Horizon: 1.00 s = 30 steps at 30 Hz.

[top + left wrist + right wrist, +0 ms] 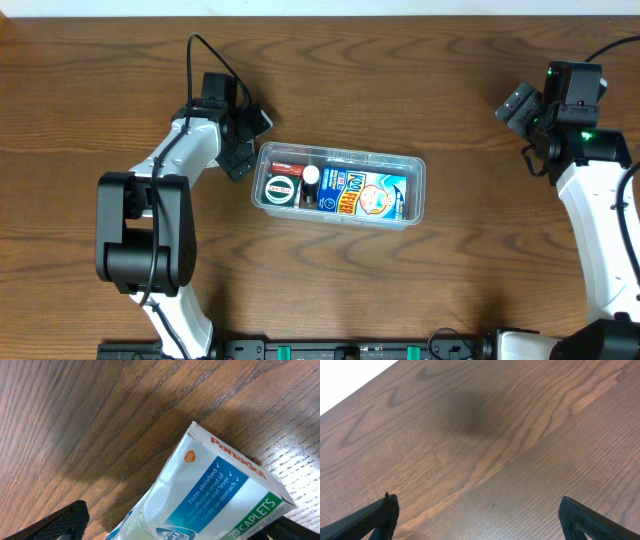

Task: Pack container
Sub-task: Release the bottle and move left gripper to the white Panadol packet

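Note:
The container (420,172) is a clear shallow tub at the table's middle. It holds a blue printed carton (368,192), a red and dark green pack (283,180) and a white round cap (312,176). My left gripper (248,140) is just off the tub's far left corner. In the left wrist view its jaws (185,520) are spread wide around a white, blue and green Panadol caplet box (220,485), with a gap between the left finger and the box. My right gripper (520,105) is open and empty at the far right, over bare wood (477,510).
The wooden table (450,290) carries nothing else that I can see. The arms' bases stand along the front edge. A black cable (205,50) loops behind my left wrist.

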### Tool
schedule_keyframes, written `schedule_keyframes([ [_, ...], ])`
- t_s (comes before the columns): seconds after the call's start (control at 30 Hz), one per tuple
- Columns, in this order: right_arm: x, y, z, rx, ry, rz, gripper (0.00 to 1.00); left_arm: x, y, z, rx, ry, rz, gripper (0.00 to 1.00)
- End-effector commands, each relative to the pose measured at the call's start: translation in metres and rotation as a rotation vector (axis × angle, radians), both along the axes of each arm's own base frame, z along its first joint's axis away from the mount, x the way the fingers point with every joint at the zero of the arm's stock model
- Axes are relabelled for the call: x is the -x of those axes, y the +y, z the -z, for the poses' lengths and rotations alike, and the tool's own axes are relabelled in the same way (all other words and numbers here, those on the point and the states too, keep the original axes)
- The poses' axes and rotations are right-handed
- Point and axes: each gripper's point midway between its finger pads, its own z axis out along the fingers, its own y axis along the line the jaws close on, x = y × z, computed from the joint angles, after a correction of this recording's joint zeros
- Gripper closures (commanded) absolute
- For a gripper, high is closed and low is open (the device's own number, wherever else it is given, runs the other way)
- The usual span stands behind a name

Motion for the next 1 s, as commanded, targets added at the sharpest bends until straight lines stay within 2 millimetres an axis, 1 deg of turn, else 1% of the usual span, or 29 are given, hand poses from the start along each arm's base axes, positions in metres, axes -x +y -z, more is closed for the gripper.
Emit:
schedule_keyframes([
  [0.0,0.001,-0.003,0.000,0.012,0.004,0.000,0.01,0.016,0.002,0.022,0.019,0.082,-0.070,0.00],
  [0.03,0.001,-0.003,0.000,0.012,0.004,0.000,0.01,0.019,0.001,0.023,0.029,0.091,-0.104,0.00],
  [0.07,0.001,-0.003,0.000,0.012,0.004,0.000,0.01,0.022,0.002,0.023,0.037,0.100,-0.138,0.03],
  [0.1,0.001,-0.003,0.000,0.012,0.004,-0.001,0.01,0.024,0.001,0.024,0.046,0.107,-0.182,0.11],
  [0.13,0.001,-0.003,0.000,0.013,0.004,0.000,0.00,0.026,0.002,0.024,0.055,0.110,-0.221,0.23],
  [0.2,0.001,-0.003,0.000,0.012,0.004,-0.001,0.01,0.028,0.002,0.025,0.072,0.114,-0.301,0.41],
  [0.23,0.001,-0.003,0.000,0.012,0.004,-0.001,0.01,0.029,0.002,0.025,0.081,0.112,-0.339,0.48],
  [0.27,0.001,-0.003,0.000,0.012,0.004,-0.001,0.01,0.029,0.002,0.025,0.087,0.112,-0.369,0.50],
  [0.37,0.001,-0.003,0.000,0.012,0.004,0.000,0.01,0.029,0.002,0.025,0.107,0.104,-0.447,0.50],
  [0.5,0.001,-0.003,0.000,0.012,0.004,0.000,0.01,0.028,0.002,0.024,0.111,0.099,-0.460,0.50],
  [0.6,0.001,-0.003,0.000,0.012,0.005,-0.001,0.01,0.028,0.002,0.020,0.121,0.090,-0.494,0.51],
  [0.7,0.001,-0.003,0.000,0.012,0.005,-0.001,0.01,0.025,0.002,0.003,0.141,0.057,-0.528,0.51],
  [0.77,0.001,-0.003,0.000,0.012,0.006,0.000,0.01,0.022,0.002,-0.014,0.161,0.021,-0.556,0.51],
  [0.83,0.001,-0.003,0.000,0.012,0.007,0.000,0.01,0.017,0.001,-0.034,0.195,-0.031,-0.601,0.52],
  [0.93,0.001,-0.003,0.000,0.012,0.007,0.000,0.01,0.015,0.001,-0.068,0.251,-0.110,-0.667,0.56],
  [0.97,0.001,-0.003,0.000,0.012,0.007,-0.001,0.01,0.015,0.001,-0.075,0.265,-0.128,-0.683,0.57],
])
